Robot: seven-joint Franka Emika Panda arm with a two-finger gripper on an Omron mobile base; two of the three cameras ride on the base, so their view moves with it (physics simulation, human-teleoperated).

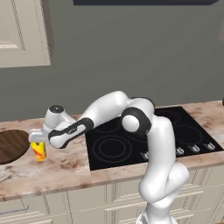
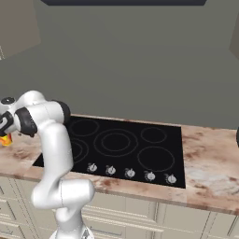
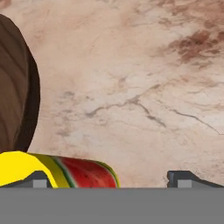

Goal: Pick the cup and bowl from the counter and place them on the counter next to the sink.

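Note:
The yellow cup [image 1: 39, 151] with red-orange blotches stands on the beige-pink marble counter [image 1: 61, 168], left of the cooktop. The dark brown wooden bowl [image 1: 10, 146] lies just to the cup's left, cut by the frame edge. My gripper [image 1: 38, 141] hangs right over the cup, pointing down, open. In the hand view the cup [image 3: 65, 170] sits low at the left, partly behind the left fingertip [image 3: 37, 179], while the right fingertip [image 3: 183, 177] is over bare counter [image 3: 131, 87]; the bowl [image 3: 15, 87] fills the left edge. The right base view catches the cup [image 2: 5, 139] at its left border. The sink is out of view.
A black glass cooktop [image 1: 144, 140] with a row of knobs [image 2: 130, 173] takes up the counter to the right of the cup. A cream wall cabinet [image 1: 22, 30] hangs above the bowl. Cream cabinet fronts [image 1: 65, 205] run below the counter edge.

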